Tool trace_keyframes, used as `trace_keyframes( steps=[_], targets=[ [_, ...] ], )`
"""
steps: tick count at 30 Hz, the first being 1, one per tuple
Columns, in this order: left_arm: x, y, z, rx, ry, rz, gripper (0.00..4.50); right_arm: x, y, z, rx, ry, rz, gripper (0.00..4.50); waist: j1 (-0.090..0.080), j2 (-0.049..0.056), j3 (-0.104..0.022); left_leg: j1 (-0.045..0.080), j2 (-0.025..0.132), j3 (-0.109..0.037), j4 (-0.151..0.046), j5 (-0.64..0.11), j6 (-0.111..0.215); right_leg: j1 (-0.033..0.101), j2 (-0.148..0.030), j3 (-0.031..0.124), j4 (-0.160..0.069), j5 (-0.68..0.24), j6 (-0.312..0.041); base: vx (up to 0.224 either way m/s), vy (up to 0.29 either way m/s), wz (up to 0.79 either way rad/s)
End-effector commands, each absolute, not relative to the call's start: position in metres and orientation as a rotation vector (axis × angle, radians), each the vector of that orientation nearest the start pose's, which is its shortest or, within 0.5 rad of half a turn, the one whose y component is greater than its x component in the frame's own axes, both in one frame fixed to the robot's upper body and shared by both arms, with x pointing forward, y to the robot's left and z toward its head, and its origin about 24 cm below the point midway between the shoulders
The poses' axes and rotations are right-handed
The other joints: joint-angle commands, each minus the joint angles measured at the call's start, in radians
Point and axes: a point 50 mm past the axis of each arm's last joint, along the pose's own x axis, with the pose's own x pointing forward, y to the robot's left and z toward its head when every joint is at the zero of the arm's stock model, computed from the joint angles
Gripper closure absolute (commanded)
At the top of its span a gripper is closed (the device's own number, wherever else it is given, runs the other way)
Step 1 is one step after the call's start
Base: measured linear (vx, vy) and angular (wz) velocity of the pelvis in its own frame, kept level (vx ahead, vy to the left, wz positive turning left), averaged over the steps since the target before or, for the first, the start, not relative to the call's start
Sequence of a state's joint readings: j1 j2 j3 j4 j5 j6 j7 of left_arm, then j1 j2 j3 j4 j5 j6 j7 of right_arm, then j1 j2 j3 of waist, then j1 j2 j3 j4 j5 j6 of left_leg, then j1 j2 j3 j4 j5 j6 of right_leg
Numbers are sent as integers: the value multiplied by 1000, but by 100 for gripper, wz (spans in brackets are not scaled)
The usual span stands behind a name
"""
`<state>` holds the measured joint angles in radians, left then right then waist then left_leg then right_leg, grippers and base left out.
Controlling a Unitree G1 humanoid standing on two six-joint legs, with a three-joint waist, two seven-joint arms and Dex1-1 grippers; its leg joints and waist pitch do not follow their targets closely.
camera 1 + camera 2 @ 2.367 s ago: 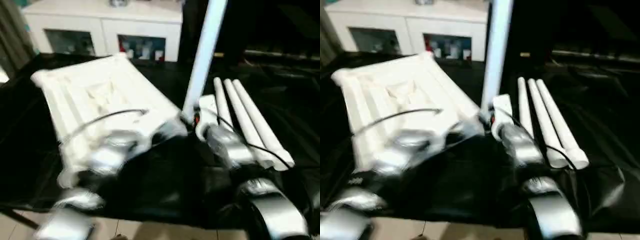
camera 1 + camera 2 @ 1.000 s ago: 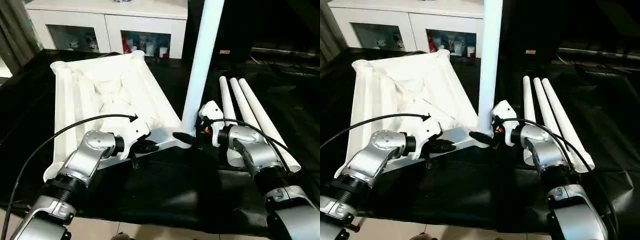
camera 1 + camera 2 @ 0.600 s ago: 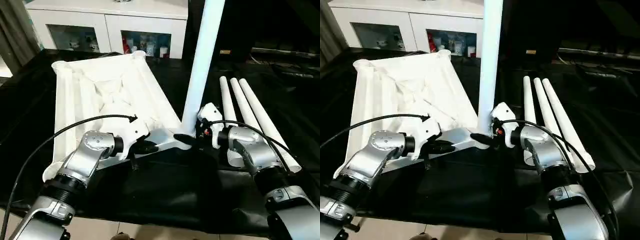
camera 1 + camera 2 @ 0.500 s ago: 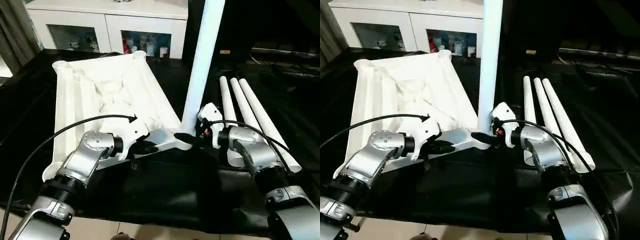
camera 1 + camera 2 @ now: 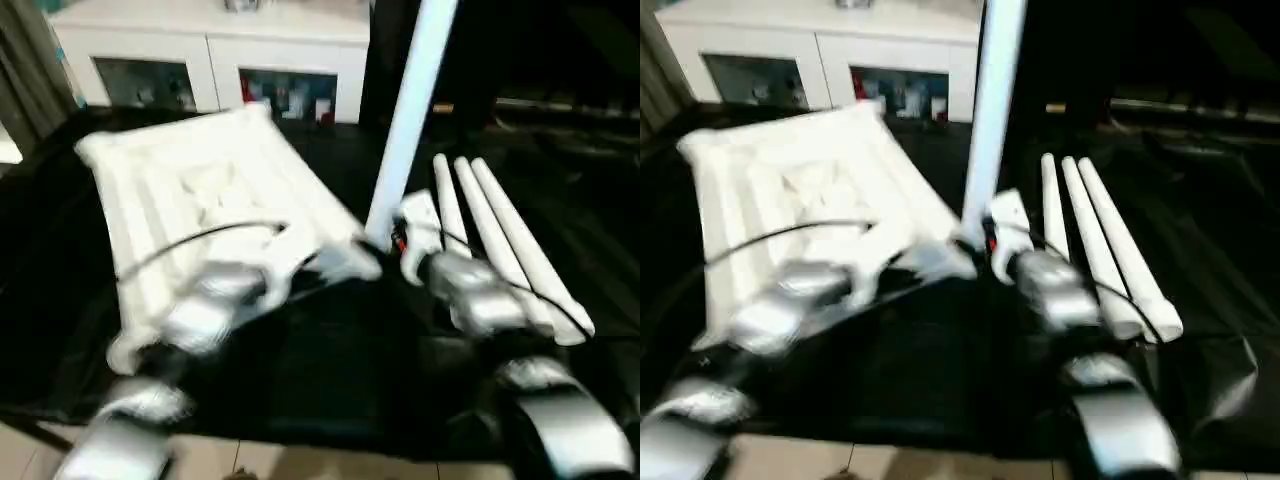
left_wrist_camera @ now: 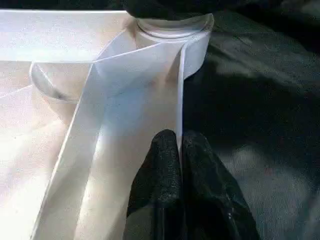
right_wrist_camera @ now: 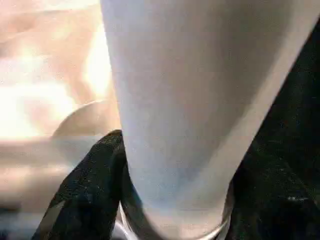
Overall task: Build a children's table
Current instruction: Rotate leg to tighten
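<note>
From the left eye view, the tabletop (image 5: 210,200) lies upside down on the desk (image 5: 330,370), which is covered with a black sheet. One leg (image 5: 410,120) stands upright at the tabletop's near right corner. Three other legs (image 5: 500,245) lie side by side on the sheet, to the right of it. Behind the desk there is a white cabinet (image 5: 210,55) with glass doors, and the room behind on the right is dark.

The right eye view gives the same scene. The right gripper (image 5: 975,245) is at the foot of the upright leg.

In the left wrist view, the left gripper (image 6: 179,150) has its jaws clenched on the thin side wall of the tabletop, just beside the round corner socket (image 6: 172,27).

In the right wrist view, the two black fingers (image 7: 92,172) of the right gripper stand on both sides of the leg, close above the socket. The jaws look closed around it, grasping the tube.

I think the tabletop is light and stiff, so the rim is a good place to hold. The leg is smooth and round and may slip or turn in the jaws. Taking it low, near the socket, gives the best control.
</note>
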<state>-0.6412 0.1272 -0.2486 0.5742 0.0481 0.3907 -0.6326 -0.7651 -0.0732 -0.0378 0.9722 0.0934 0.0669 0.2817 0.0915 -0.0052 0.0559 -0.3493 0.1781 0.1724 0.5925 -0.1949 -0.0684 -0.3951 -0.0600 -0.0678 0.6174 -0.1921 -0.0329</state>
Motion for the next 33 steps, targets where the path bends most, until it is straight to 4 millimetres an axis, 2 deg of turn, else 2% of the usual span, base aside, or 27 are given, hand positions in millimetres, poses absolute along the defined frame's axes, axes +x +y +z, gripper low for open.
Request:
trace_keyframes(
  steps=[1,2,4,5,8,9,14,17,20,24,26,28,29,30,31,32,33],
  targets=[
    [350,74,59,237,409,-687,450,356,-107,10,84,484,223,186,-1,-5,-64,8,49,-14,-71,-166,6,45,-93,58,-81,-224,-202,0,0,0],
    [350,69,60,237,404,-688,450,357,-104,11,82,487,200,186,0,-4,-66,3,49,-15,-70,-150,12,48,-92,57,-77,-195,-199,0,0,0],
    [349,64,60,263,394,-700,450,358,-98,13,52,472,211,186,2,-3,-68,2,47,-14,-69,-139,20,48,-91,55,-76,-170,-196,0,0,0],
    [349,63,60,279,385,-710,450,359,-96,15,42,462,222,186,3,-4,-69,-3,46,-14,-68,-120,36,52,-91,55,-72,-130,-198,0,0,0],
    [346,62,59,297,377,-741,450,362,-93,20,30,439,236,186,3,-6,-67,-3,47,-13,-68,-132,46,51,-94,54,-77,-155,-195,0,0,0],
    [346,63,58,305,382,-742,450,363,-92,22,43,433,247,133,2,-5,-65,-2,47,-13,-69,-144,44,50,-95,54,-79,-176,-193,0,0,0],
    [344,71,55,341,387,-757,450,368,-93,32,43,361,299,106,-2,-7,-65,-6,49,-16,-71,-156,44,52,-95,54,-78,-189,-187,0,0,0],
    [342,82,54,350,389,-789,450,372,-101,41,16,294,348,69,-5,-8,-69,-10,48,-14,-66,-110,59,53,-94,54,-70,-125,-207,0,0,0],
    [341,91,54,363,383,-814,450,371,-108,45,-13,261,434,61,-3,-6,-70,-12,49,-12,-63,-91,86,53,-94,53,-66,-85,-226,0,0,0],
    [339,109,53,396,379,-832,450,362,-127,46,-56,234,616,61,1,-6,-70,-10,53,-12,-61,-85,107,53,-92,53,-61,-42,-239,0,0,0],
    [341,112,54,411,366,-815,450,359,-131,46,-69,226,642,61,0,-7,-70,-10,53,-12,-61,-85,108,54,-92,52,-61,-40,-242,0,0,0],
    [343,112,59,406,315,-804,450,356,-137,47,-87,210,657,61,-2,-12,-70,-11,52,-12,-61,-84,109,56,-92,52,-63,-50,-241,0,0,0],
    [344,109,64,360,296,-813,421,354,-139,48,-86,200,664,58,0,-14,-68,-12,51,-11,-61,-87,107,57,-93,53,-65,-68,-236,0,0,0],
    [344,107,69,322,275,-828,421,352,-141,49,-84,190,673,58,0,-14,-69,-12,51,-12,-60,-85,106,57,-95,53,-65,-80,-236,0,0,0],
    [344,107,69,322,275,-828,392,352,-141,49,-84,190,673,56,3,-14,-69,-11,50,-11,-60,-86,107,55,-94,53,-67,-87,-233,0,0,0],
    [344,104,76,274,257,-842,389,349,-142,52,-78,169,686,56,2,-14,-69,-11,50,-11,-60,-86,105,54,-93,53,-66,-91,-232,0,0,0],
    [343,101,86,246,214,-864,384,343,-144,56,-64,144,719,56,7,-11,-71,-10,56,-13,-60,-69,108,56,-93,53,-62,-54,-241,0,0,0]
  ],
)
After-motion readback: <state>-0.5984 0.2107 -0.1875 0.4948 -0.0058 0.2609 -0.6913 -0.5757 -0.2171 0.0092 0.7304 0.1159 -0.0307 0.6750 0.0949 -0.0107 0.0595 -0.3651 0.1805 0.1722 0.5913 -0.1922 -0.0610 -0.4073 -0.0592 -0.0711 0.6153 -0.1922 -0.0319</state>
